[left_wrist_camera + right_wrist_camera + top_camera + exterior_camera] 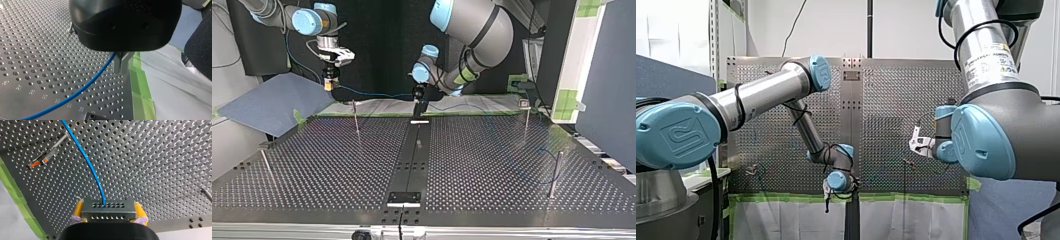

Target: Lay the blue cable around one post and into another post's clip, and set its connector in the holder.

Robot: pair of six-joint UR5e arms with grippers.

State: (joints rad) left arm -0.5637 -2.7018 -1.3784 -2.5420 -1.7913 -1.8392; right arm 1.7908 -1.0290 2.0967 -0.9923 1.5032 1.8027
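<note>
Upper left in the top view, my right gripper [328,84] clamps its jaws on the connector [108,209]; my left gripper [121,65] pinches the blue cable [75,93] in closed jaws, apparently tensioning it for routing.

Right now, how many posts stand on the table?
4 posts in the top view: far left, far right, near left, near right; more may be hidden.

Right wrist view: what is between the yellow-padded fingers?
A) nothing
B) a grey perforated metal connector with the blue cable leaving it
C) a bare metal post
B: the grey perforated metal connector sits clamped in my right gripper, yellow pads on both sides, the blue cable running out of it.
</note>
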